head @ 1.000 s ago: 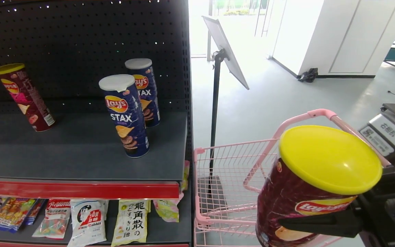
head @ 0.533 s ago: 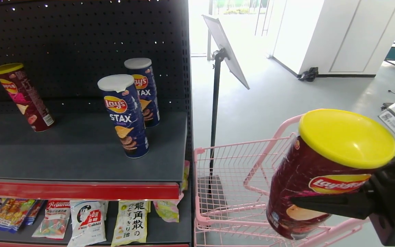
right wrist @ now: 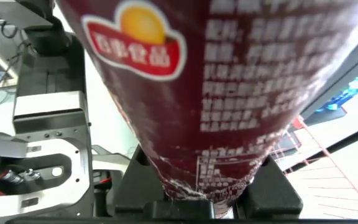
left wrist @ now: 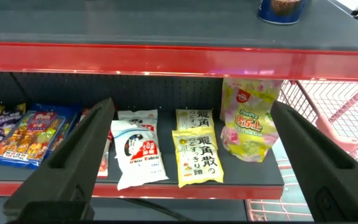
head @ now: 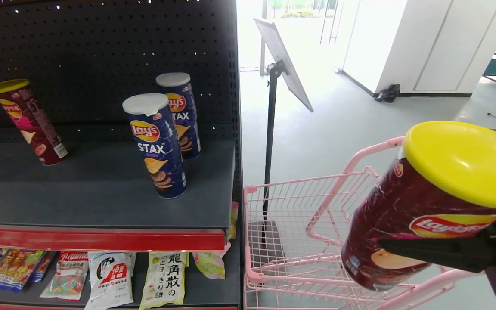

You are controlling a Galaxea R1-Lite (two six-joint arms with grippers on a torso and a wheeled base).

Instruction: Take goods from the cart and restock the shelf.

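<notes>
Now | your right tool (head: 407, 255) grips the maroon can (head: 403, 202) above the cart (head: 291, 185) | left tool (left wrist: 191, 155) spread wide | shelf (head: 101, 206) gap left of blue cans (head: 155, 146).

Pale grey floor (head: 338, 129) mid-frame; white wall (head: 403, 43) upper right; black sign stand (head: 269, 129) centre; bright doorway (head: 250, 43) top centre.

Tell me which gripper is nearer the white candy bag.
Left. The left gripper faces the white candy bag from well back; the right gripper holds a can over the cart.
</notes>
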